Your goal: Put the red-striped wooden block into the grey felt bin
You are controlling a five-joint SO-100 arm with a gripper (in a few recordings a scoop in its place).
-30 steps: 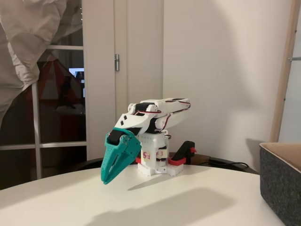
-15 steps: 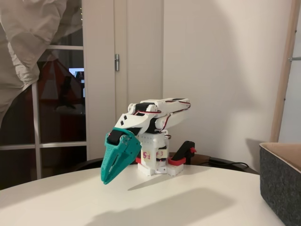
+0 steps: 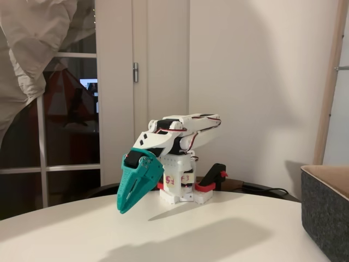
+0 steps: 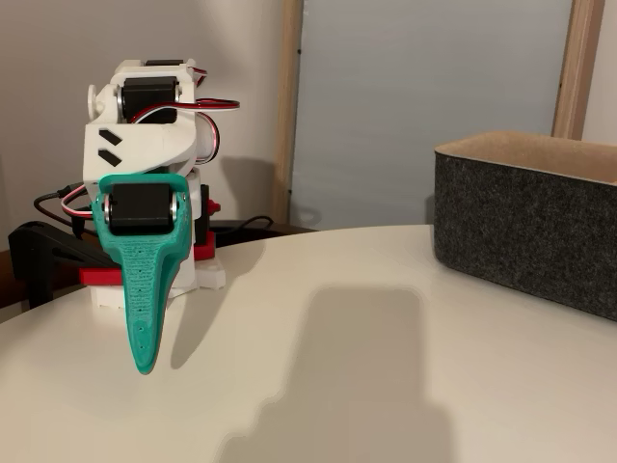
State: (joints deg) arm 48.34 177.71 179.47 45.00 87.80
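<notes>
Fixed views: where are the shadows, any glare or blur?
In a fixed view the table carries a broad soft shadow across the front and a thinner one under the arm; the gripper and the bin are sharp, no glare. In the other fixed view a tall rectangular shadow lies mid-table, the gripper casts one beside it, and the bin is dim but in focus.

A lived-in home room: a round white counter [image 3: 218, 229] stands before a white-framed glazed door [image 3: 71, 136] with a metal hinge [image 3: 135, 72], pale fabric [image 3: 38, 43] draped at the upper left, plain cream walls [image 3: 262, 82] and light wooden uprights [image 4: 571, 68] behind.
</notes>
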